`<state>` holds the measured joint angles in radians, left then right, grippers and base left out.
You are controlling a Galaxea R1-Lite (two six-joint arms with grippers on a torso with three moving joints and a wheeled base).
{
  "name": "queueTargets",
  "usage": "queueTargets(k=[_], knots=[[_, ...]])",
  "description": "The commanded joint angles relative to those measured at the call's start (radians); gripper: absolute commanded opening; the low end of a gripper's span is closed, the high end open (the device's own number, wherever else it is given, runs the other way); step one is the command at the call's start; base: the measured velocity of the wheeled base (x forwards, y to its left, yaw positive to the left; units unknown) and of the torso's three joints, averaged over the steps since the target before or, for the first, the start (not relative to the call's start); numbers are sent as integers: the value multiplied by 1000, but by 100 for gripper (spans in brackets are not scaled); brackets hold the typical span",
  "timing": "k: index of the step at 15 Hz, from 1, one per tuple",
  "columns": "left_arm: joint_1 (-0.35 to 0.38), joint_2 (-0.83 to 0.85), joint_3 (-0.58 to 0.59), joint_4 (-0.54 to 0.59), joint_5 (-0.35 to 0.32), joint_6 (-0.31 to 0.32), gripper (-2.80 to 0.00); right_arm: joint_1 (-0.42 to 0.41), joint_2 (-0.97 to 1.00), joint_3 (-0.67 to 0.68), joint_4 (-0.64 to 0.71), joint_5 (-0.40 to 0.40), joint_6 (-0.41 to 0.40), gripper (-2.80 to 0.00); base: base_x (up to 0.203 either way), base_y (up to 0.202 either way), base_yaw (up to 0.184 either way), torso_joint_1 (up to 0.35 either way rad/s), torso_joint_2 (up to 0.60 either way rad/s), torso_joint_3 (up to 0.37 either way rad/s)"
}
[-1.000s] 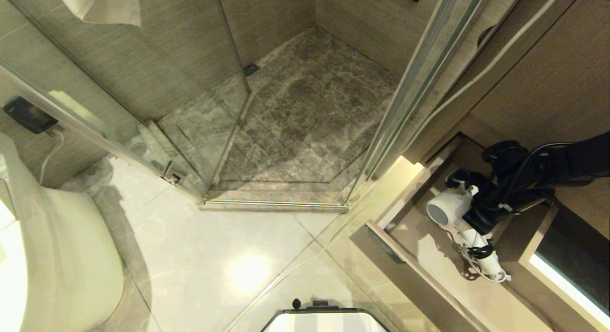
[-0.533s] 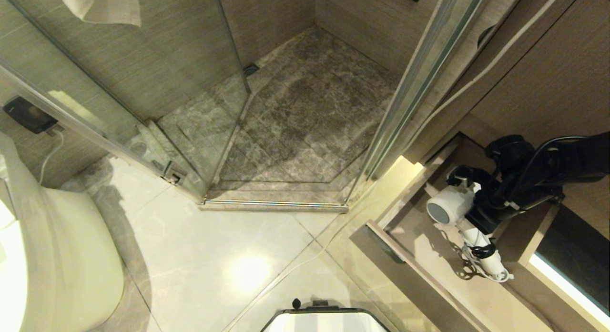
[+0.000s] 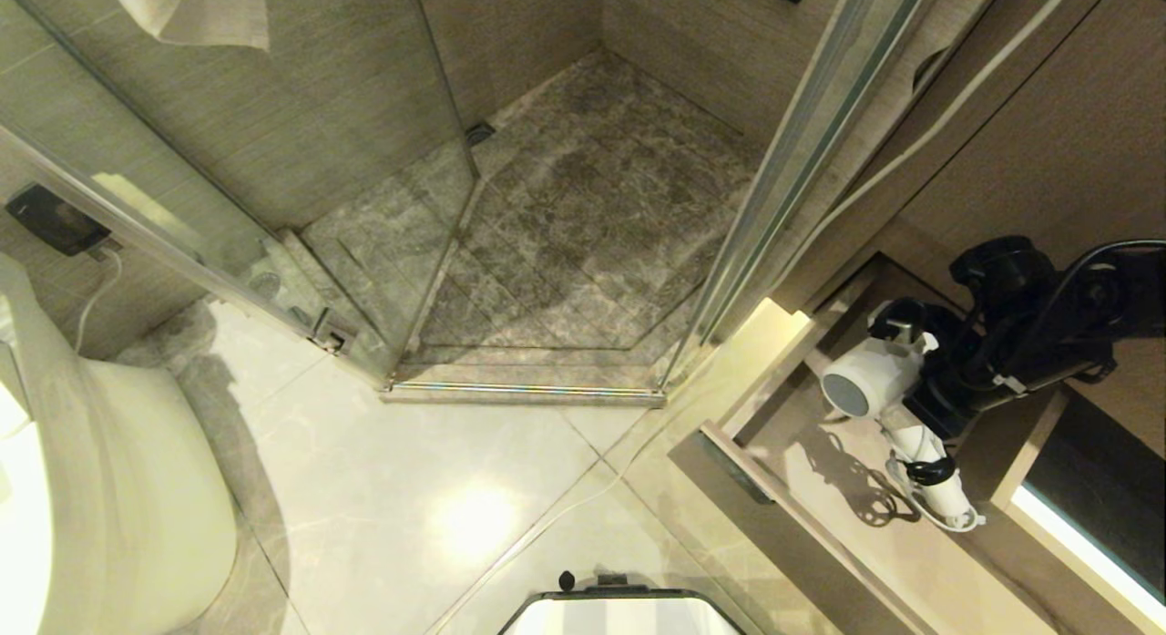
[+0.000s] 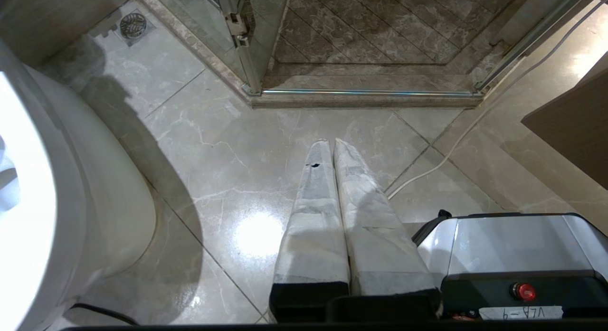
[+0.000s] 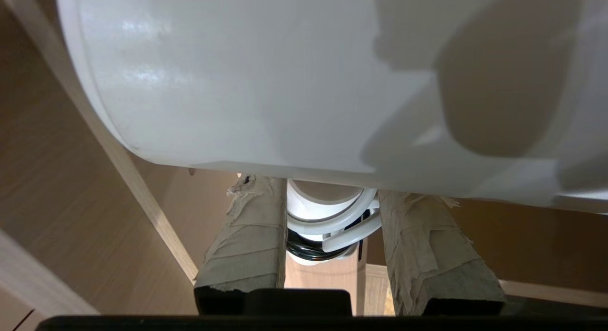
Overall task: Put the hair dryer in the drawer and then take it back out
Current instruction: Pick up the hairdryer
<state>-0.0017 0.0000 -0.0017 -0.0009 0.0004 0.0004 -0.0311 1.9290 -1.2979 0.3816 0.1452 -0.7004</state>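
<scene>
Hair dryer [image 3: 874,389] – white plastic, fat barrel, grey end – hangs pinched in the right gripper [image 3: 915,407] over the open beige wood-grain drawer [image 3: 783,503], so looks like step 2 of 2, the take-out. Left gripper [image 4: 331,146]'s fingers pressed together, parked.

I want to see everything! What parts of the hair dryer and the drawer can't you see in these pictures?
- Hair dryer handle: in the head view the cord wraps cover part of it.
- Barrel's right end: cut off by the right wrist view's edge.
- Drawer: its near end runs off the head view's bottom edge; the arm hides its far corner.
- Left gripper: only the left wrist view shows it, over the floor.
</scene>
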Motion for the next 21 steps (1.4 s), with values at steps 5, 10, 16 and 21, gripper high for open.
queueTargets(k=[5, 10, 16, 21], knots=[[0, 2, 0, 0, 0, 0, -280, 6, -101, 14, 1, 5, 2, -280, 0, 0, 0, 0, 0, 0], [0, 2, 0, -1, 1, 1, -280, 6, -162, 26, 6, 21, 27, -280, 0, 0, 0, 0, 0, 0], [0, 2, 0, -1, 1, 1, -280, 5, -236, 54, 8, 31, 58, -280, 0, 0, 0, 0, 0, 0], [0, 2, 0, -1, 1, 1, -280, 5, -293, 67, 21, 30, 58, -280, 0, 0, 0, 0, 0, 0]])
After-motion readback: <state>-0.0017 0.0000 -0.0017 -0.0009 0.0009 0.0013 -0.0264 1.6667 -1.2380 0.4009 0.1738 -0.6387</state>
